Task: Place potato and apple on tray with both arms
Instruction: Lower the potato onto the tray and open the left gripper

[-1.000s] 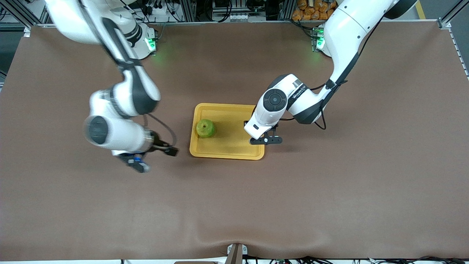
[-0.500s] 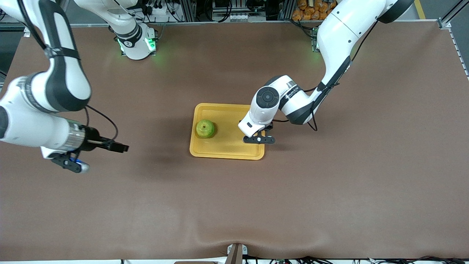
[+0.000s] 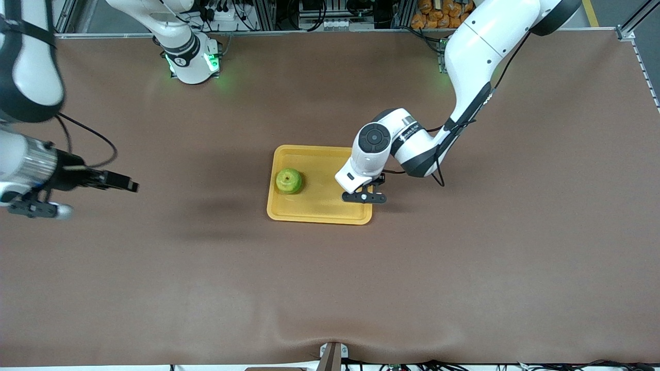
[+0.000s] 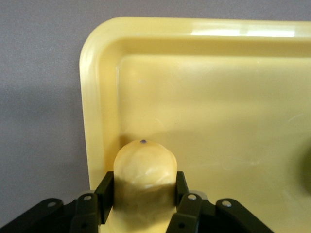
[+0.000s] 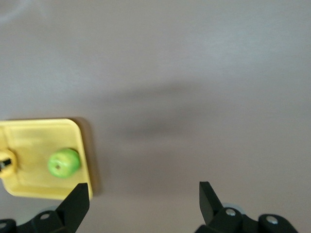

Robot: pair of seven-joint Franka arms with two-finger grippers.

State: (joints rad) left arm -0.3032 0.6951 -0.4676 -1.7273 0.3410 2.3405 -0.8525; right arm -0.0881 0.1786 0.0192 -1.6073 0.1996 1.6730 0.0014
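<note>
Yellow tray [image 3: 319,206] sitting about mid-counter [image 3: 464,283], shallow, raised rim, rounded corners. Green apple [image 3: 289,181] already resting in it, up against the rim at the right arm's end, stem spot facing up. Left claw [image 3: 364,197] down low over the tray's corner at the left arm's end, on the side nearer the front camera. Clamped on the potato [image 4: 144,170], going by the left wrist view: black fingers [image 4: 104,191] pressed against both flanks of the smooth yellow-orange lump, rounded tip with a tiny dark dot poking out past them. Potato tucked right beside the tray's side rim [image 4: 95,121], in the corner region; can't really tell whether it's touching the tray floor or hanging just above it. Well apart from the apple, roughly a tray-width between the two. Right claw [image 3: 36,208] way out at the right arm's end of the counter, up in the air over bare brown surface, well apart from the tray. Fingers [image 5: 75,204] spread wide in the right wrist view, nothing between them, tray [image 5: 29,141] and apple [image 5: 63,163] small in the distance there. Soft dark shadow [image 3: 221,206] lying on the counter between that arm and the tray.
</note>
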